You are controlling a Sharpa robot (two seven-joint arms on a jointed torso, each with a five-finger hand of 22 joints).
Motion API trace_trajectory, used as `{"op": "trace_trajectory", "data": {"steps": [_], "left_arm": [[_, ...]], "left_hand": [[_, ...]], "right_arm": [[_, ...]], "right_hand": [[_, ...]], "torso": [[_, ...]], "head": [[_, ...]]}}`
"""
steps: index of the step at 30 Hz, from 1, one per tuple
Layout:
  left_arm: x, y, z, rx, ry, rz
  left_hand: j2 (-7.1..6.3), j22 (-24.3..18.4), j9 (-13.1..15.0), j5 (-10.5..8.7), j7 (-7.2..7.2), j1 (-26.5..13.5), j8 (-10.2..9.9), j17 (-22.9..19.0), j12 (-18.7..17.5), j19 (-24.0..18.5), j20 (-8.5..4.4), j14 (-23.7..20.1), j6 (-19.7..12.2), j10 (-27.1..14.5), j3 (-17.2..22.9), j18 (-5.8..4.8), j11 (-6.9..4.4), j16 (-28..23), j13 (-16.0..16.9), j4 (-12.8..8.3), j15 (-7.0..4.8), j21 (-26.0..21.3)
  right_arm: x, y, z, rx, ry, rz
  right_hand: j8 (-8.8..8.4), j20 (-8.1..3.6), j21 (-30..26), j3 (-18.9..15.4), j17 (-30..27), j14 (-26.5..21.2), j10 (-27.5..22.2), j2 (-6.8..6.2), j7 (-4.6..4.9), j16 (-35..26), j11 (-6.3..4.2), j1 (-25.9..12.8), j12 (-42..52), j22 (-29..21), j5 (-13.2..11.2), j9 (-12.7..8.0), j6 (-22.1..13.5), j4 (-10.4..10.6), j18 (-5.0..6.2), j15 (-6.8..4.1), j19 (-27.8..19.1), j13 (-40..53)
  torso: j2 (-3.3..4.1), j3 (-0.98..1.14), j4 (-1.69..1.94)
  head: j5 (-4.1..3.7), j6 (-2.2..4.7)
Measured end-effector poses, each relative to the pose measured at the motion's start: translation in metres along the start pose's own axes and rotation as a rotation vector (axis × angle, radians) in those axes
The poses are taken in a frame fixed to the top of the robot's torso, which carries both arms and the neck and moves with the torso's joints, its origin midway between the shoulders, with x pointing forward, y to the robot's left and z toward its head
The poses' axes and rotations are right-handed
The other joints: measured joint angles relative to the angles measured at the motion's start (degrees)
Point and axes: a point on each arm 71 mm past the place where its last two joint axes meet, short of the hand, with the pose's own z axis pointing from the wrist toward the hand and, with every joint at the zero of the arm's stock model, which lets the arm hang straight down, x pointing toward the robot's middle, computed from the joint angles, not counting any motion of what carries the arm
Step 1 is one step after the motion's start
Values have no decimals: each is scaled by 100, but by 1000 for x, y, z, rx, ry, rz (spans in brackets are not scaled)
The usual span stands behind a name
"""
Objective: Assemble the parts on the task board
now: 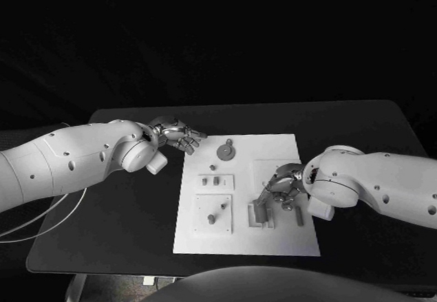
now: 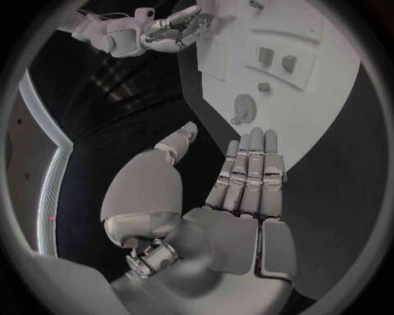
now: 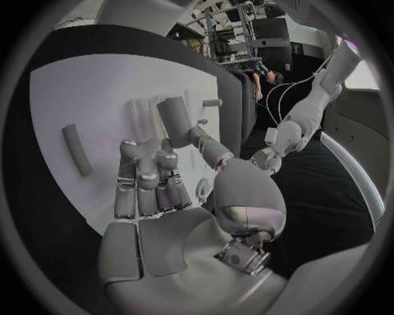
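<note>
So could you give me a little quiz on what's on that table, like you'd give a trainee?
1. True or false: the left hand is holding a part.
2. Which of the two hands is nearer the round toothed part?
3. Fill in the gap: the white task board lies on a ___ table.

Key: 1. False: its fingers lie straight with nothing in them. 2. The left hand. 3. Black.
</note>
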Motion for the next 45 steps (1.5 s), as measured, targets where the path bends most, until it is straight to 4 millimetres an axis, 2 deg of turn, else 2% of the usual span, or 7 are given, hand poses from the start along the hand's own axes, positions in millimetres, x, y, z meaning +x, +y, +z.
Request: {"op": "trace_trajectory", "data": {"steps": [20,23,28,30,45], "left_arm": [[0,0,0,-3,2,3],[0,0,0,-3,2,4],[0,1,0,-4,2,4],[0,1,0,-5,3,4],[0,1,0,-10,6,8]], "left_hand": [[-1,0,1,0,0,-1,0,5,0,0,0,-21,0,0,3,0,0,0,1,24,21,0],[-47,0,9,0,0,-47,0,21,0,0,0,-21,0,0,11,0,0,-23,1,94,21,0],[-61,0,9,0,0,-61,0,21,0,0,0,-21,0,0,14,0,0,-23,1,97,21,0],[-61,0,8,0,0,-61,0,21,0,0,0,-21,0,0,14,0,0,-23,1,97,21,0],[-61,0,13,0,0,-61,0,26,0,0,0,-21,0,0,-1,0,0,-23,1,112,21,0]], "right_arm": [[6,-2,2,5,31,10],[5,-4,3,11,22,-1],[5,-5,5,15,19,-6],[6,-6,5,16,21,-6],[7,-5,6,15,19,-13]], "right_hand": [[0,0,0,0,0,-3,0,-8,0,0,0,8,0,0,-1,0,0,1,-1,3,0,-1],[0,0,0,0,0,-4,-4,-7,0,0,-4,7,0,0,-2,0,0,1,-1,3,0,0],[0,21,3,1,0,-8,-21,2,0,0,-21,-2,0,0,-3,1,0,2,-1,8,-21,0],[0,21,23,72,0,-10,-21,6,0,0,-21,-5,0,0,-7,0,0,73,-2,9,-21,-1],[2,21,23,21,0,-19,-42,11,0,-1,1,-11,0,0,0,2,0,152,-2,19,-21,-5]], "torso": [[-1,5,-1],[-1,7,0],[-1,7,3],[-1,8,2],[-1,7,1]], "head": [[-16,0],[-10,0],[-3,0],[2,0],[7,0]]}}
